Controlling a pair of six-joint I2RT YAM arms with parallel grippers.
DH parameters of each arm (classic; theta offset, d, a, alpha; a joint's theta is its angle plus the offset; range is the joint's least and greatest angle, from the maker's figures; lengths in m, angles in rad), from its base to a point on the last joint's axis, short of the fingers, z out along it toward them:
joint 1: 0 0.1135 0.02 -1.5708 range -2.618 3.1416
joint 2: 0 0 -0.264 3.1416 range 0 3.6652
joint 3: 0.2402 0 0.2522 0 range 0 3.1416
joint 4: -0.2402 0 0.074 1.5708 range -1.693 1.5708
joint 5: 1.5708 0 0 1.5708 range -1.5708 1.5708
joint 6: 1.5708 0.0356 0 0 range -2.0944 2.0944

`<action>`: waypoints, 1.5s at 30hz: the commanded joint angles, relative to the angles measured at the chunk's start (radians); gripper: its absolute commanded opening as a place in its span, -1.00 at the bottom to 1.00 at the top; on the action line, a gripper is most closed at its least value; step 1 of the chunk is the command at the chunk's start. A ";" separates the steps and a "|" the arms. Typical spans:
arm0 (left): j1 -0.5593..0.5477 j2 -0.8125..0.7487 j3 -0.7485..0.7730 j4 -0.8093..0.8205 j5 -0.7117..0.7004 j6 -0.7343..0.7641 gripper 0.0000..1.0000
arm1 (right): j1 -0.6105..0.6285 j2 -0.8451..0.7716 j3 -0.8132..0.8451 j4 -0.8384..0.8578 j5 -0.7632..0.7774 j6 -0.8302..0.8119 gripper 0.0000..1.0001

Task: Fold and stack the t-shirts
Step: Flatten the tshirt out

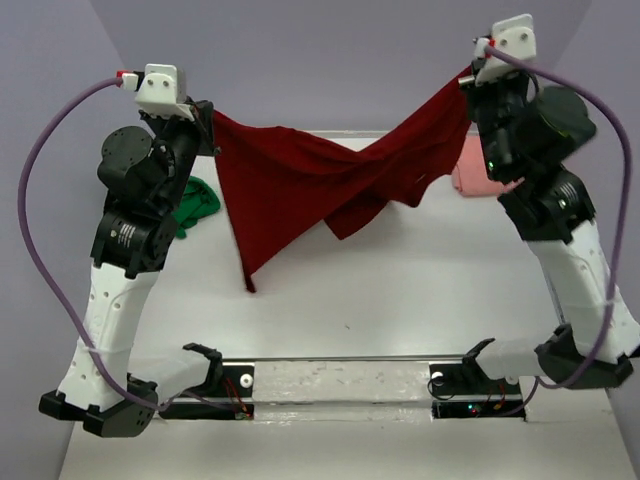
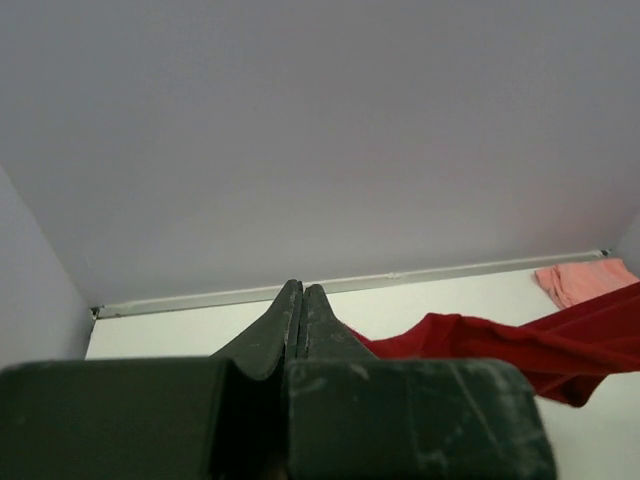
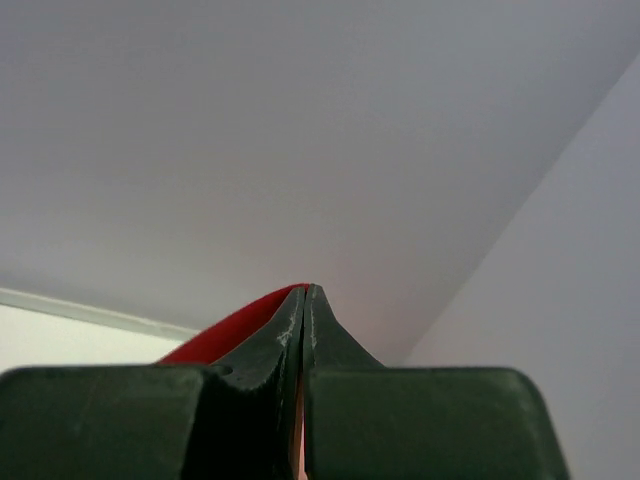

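The dark red t-shirt (image 1: 300,185) hangs in the air, stretched between both arms above the white table (image 1: 400,290). My left gripper (image 1: 210,125) is shut on its left corner, and my right gripper (image 1: 468,82) is shut on its right corner, higher up. The cloth sags in the middle and a point of it hangs down towards the table. In the left wrist view the pinched jaws (image 2: 302,292) show with red cloth (image 2: 520,345) trailing right. In the right wrist view red cloth (image 3: 235,328) shows beside the shut gripper (image 3: 305,292). The green t-shirt (image 1: 197,205) lies bunched behind the left arm. The pink t-shirt (image 1: 470,170) lies at the back right.
Grey walls enclose the table at the back and sides. A metal rail (image 1: 340,375) with two black brackets runs along the near edge between the arm bases. A purple cable (image 1: 40,230) loops out from the left wrist.
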State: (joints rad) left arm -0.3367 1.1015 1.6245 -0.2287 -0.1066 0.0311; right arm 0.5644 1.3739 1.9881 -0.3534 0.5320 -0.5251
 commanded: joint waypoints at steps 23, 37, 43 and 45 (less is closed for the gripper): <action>-0.039 -0.310 -0.055 -0.023 -0.022 0.006 -1.00 | 0.671 -0.174 -0.120 0.585 0.260 -0.395 -1.00; 0.140 0.328 0.247 0.152 0.101 0.001 -1.00 | -0.254 0.323 0.403 -0.013 -0.340 0.114 -1.00; 0.234 0.575 0.460 0.098 0.183 -0.025 -1.00 | -0.346 0.375 0.442 -0.027 -0.366 0.120 -1.00; 0.255 0.589 0.483 0.097 0.180 -0.056 -1.00 | -0.356 0.355 0.423 -0.029 -0.360 0.116 -1.00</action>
State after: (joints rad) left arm -0.1162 1.7157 1.9919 -0.1890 0.0162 0.0162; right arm 0.2317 1.8053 2.3539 -0.4187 0.2127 -0.4450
